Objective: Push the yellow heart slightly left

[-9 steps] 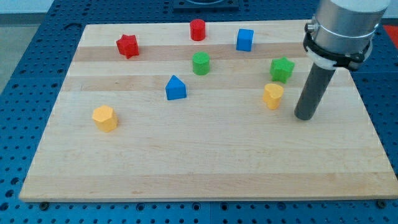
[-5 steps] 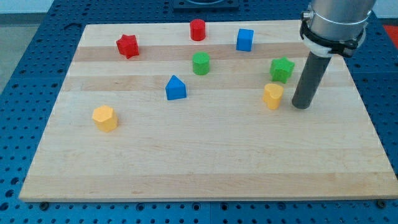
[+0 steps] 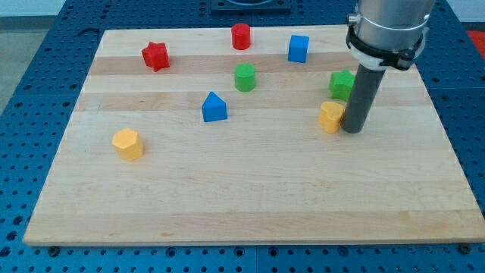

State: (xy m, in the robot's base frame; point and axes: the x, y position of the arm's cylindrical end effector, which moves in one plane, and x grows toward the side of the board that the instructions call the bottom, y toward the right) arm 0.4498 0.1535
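Observation:
The yellow heart (image 3: 330, 116) lies on the wooden board (image 3: 250, 189) at the view's right of centre. My tip (image 3: 352, 130) stands right against the heart's right side, touching or nearly touching it. The rod rises from there and partly hides the green star (image 3: 341, 83) just above the heart.
A yellow hexagon block (image 3: 127, 143) sits at the view's left. A blue house-shaped block (image 3: 214, 107) and a green cylinder (image 3: 245, 76) are in the middle. A red star (image 3: 155, 55), a red cylinder (image 3: 240, 36) and a blue cube (image 3: 298, 48) lie along the top.
My tip has slid left and slightly up, from well right of the yellow heart to its right side. The heart has shifted very slightly left; the other blocks have not visibly moved.

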